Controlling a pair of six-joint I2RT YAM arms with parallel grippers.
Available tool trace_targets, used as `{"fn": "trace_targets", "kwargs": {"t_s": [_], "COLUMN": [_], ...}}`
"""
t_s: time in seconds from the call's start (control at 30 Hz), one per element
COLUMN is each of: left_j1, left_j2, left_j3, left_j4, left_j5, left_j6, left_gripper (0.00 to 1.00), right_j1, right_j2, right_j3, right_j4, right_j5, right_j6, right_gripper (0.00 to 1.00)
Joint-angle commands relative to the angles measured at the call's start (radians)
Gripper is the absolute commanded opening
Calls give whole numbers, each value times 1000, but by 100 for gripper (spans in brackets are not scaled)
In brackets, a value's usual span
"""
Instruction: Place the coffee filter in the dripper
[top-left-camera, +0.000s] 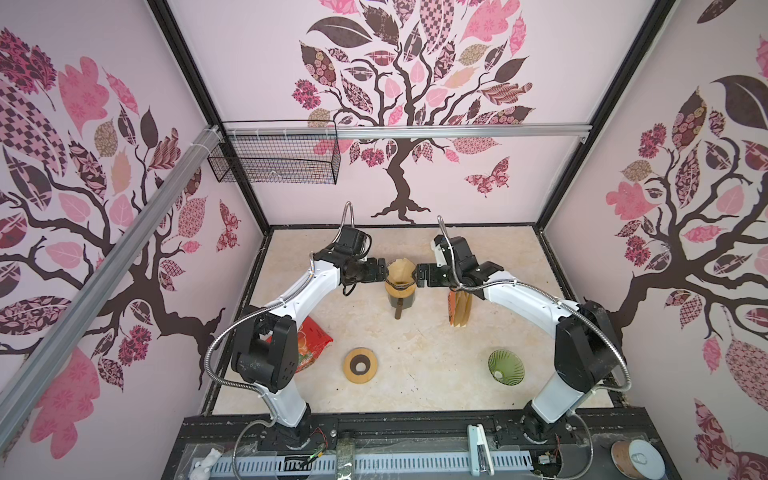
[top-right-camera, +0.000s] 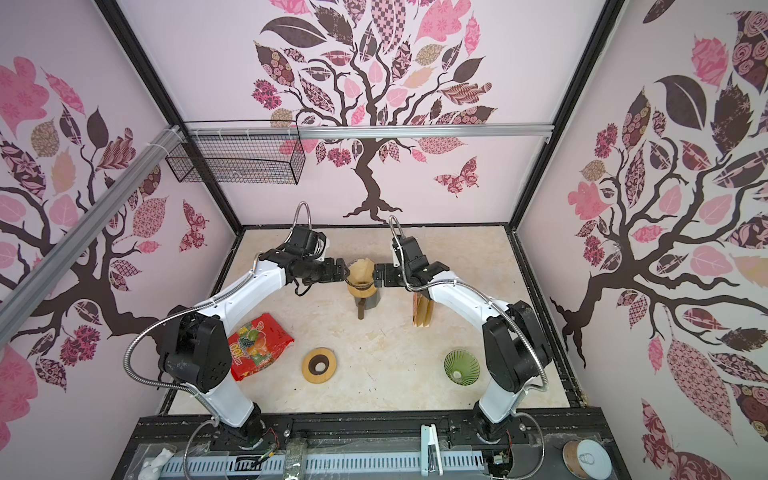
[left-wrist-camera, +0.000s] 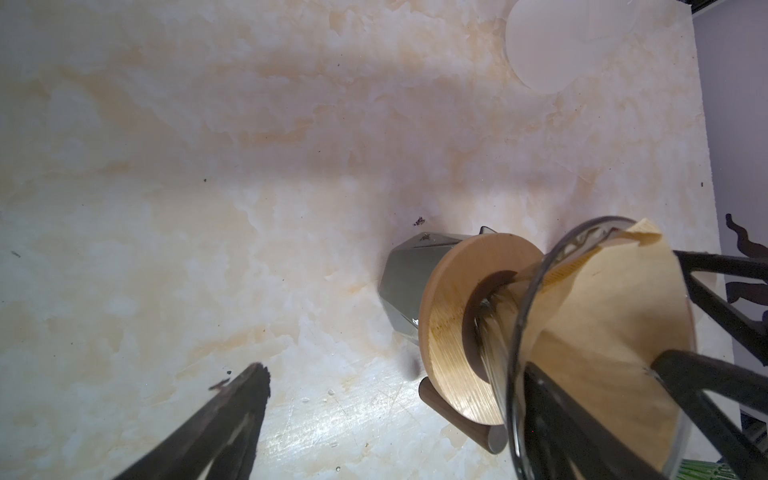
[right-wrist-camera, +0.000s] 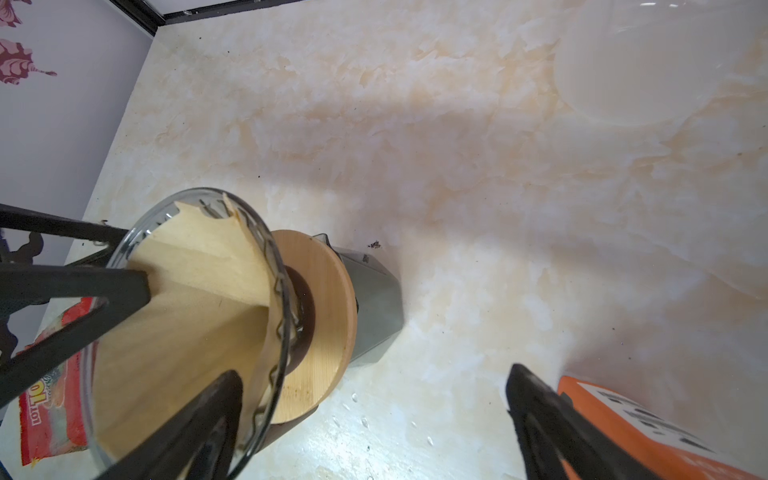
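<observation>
While the paper filter (right-wrist-camera: 174, 332) sits in the glass dripper (right-wrist-camera: 286, 291), the left hand (top-left-camera: 384, 270) and the right hand (top-left-camera: 417, 275) are wide open at its rim.

Filter (right-wrist-camera: 178, 316) seated inside glass dripper (right-wrist-camera: 282, 286), on wooden ring (right-wrist-camera: 332, 307) atop grey pot (right-wrist-camera: 380, 299). Right fingers (right-wrist-camera: 199, 428) spread wide, one overlapping filter. Desk (right-wrist-camera: 457, 166) marbled.
</observation>
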Motion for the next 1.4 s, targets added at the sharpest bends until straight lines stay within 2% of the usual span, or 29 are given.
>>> {"fn": "trace_targets", "kwargs": {"t_s": [0.0,0.63,1.37], "left_j1": [5,8,14], "left_j2": [-4,-21,-133], "left_j3": [-27,-30,-88], "left_j4": [6,11,120], "left_j5": [-12,-26,76], "left_j6": [18,20,9], "left_gripper": [94,95,95], "right_j1": [-3,-3,-2], "right_j2": [45,73,69], "right_j3": [58,73,71], "right_j4": [-34,-54,-46], "right_j5": [6,8,-8], "right_j6": [-3,-8,-7], "right_gripper": [100,100,100]}}
